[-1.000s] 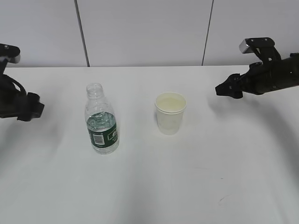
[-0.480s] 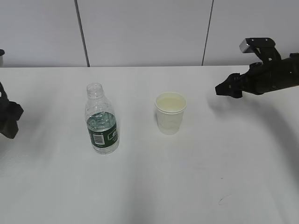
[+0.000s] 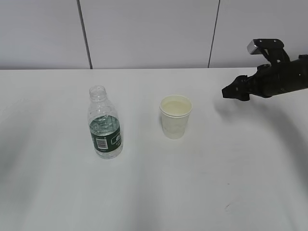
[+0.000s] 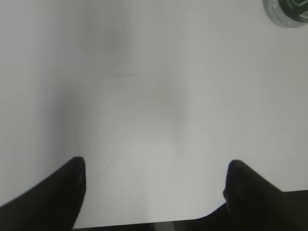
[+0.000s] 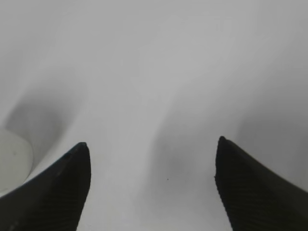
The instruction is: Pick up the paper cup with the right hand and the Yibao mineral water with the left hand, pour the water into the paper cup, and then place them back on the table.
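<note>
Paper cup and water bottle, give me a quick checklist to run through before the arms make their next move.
1. Paper cup upright on the table: ok.
2. Yibao mineral water upright, uncapped, apart from the cup: ok.
3. Right end effector open with nothing between its fingers: ok.
4. Left end effector open and empty: ok; it is out of the exterior view.
5. Water in the cup: cannot tell; the inside looks pale and glossy.
6. Bottle partly full: ok, water shows around the label.
</note>
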